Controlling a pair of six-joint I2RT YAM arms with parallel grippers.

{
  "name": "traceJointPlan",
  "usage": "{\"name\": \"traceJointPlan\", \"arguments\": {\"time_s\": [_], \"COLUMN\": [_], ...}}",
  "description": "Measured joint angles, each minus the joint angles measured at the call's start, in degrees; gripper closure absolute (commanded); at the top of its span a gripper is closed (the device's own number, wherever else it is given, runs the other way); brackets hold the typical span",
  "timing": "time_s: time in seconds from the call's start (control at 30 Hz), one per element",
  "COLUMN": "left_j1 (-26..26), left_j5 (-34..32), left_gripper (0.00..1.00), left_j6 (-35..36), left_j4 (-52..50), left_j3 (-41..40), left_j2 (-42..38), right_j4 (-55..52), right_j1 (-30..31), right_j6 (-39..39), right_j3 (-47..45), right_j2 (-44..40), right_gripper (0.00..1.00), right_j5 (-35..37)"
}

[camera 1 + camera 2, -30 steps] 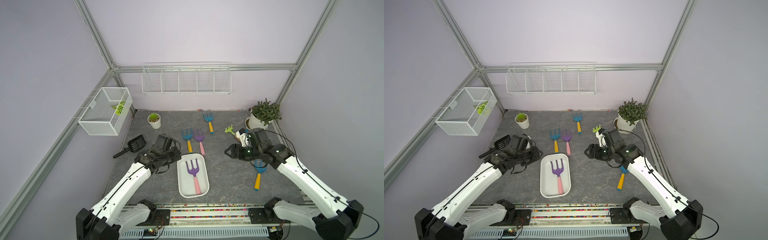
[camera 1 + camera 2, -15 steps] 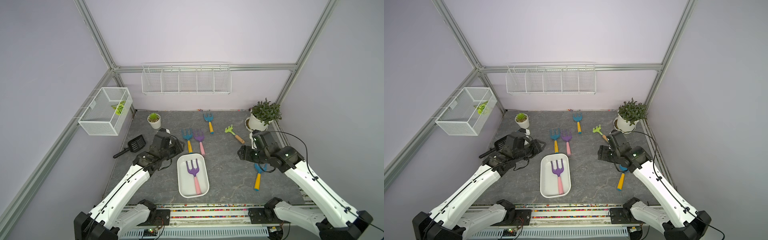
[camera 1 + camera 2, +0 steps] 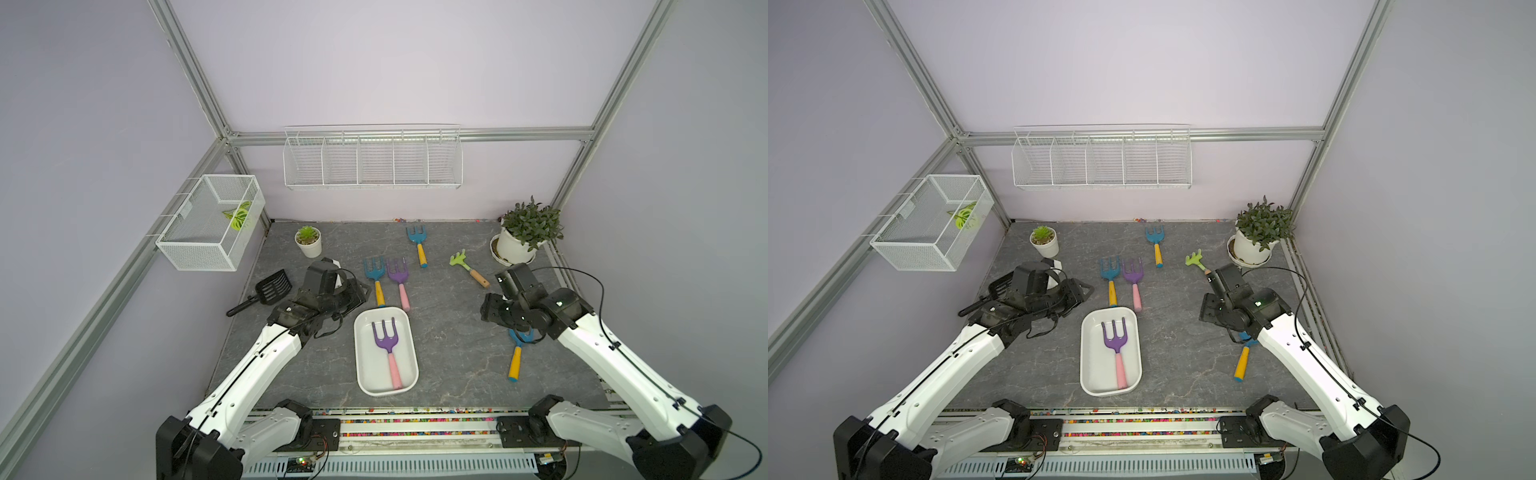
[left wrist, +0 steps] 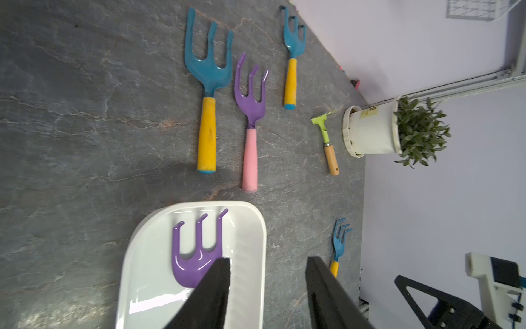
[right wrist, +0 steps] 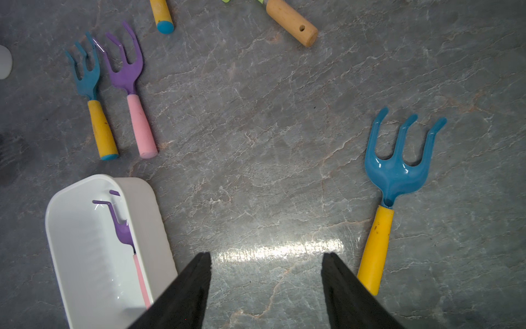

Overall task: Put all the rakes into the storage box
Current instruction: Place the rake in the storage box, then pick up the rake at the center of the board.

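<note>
As the right claw (image 5: 266, 255) backs off, half open and empty like the left claw (image 4: 267, 258), the rake (image 3: 386, 345) lies in the box (image 3: 366, 365); done, seemingly.

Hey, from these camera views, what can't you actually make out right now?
- Blue rake by the right arm: head mostly under that arm, both top views.
- Black scoop: largely behind the left arm in a top view.
- Green rake: head cut off by the right wrist view's edge.
- Purple rake in the storage box: handle behind the left end effector, left wrist view.
</note>
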Motion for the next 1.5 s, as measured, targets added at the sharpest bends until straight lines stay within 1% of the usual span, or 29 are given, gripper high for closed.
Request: {"name": "traceJointPlan", "arguments": {"time_s": [0.13, 0.33, 0.43, 0.57, 0.7, 0.87, 1.1, 1.3, 1.5], "left_j1": [0.7, 1.25, 1.25, 1.25, 1.25, 1.25, 1.2, 0.57, -0.63], "left_j5": [0.17, 0.5, 0.42, -0.35, -2.03, -3.72, -5.57, -7.28, -8.04], "left_gripper": [0.51, 0.51, 0.53, 0.56, 0.56, 0.57, 0.56, 0.55, 0.56], "left_j6": [2.45, 6.75, 9.25, 13.57, 16.74, 19.52, 21.64, 22.49, 22.64], "left_j4": [-3.69, -7.45, -10.14, -14.67, -17.92, -21.2, -22.88, -23.93, -25.03], "left_j3": [2.19, 8.44, 12.79, 20.2, 24.79, 30.82, 38.47, 42.56, 47.1], "left_j2": [4.5, 11.98, 17.05, 25.79, 32.63, 39.47, 47.34, 53.09, 58.18], "right_j4": [1.55, 4.63, 5.49, 7.76, 8.92, 9.75, 9.84, 9.79, 9.73], "right_j1": [0.0, 0.0, -0.02, 0.31, 1.4, 1.92, 1.92, 1.92, 1.92], "right_j6": [0.79, 1.38, 1.16, 0.39, -1.09, -2.47, -2.86, -2.84, -2.8], "right_j3": [-1.14, -1.36, -0.85, 0.61, 2.8, 4.35, 3.28, 1.79, 0.52], "right_j2": [1.27, 3.74, 6.43, 10.54, 12.39, 12.48, 11.76, 9.4, 8.02], "right_gripper": [0.37, 0.37, 0.37, 0.38, 0.37, 0.36, 0.36, 0.35, 0.35], "right_j5": [-2.29, -6.23, -9.66, -15.34, -17.99, -19.43, -19.82, -19.82, -19.85]}}
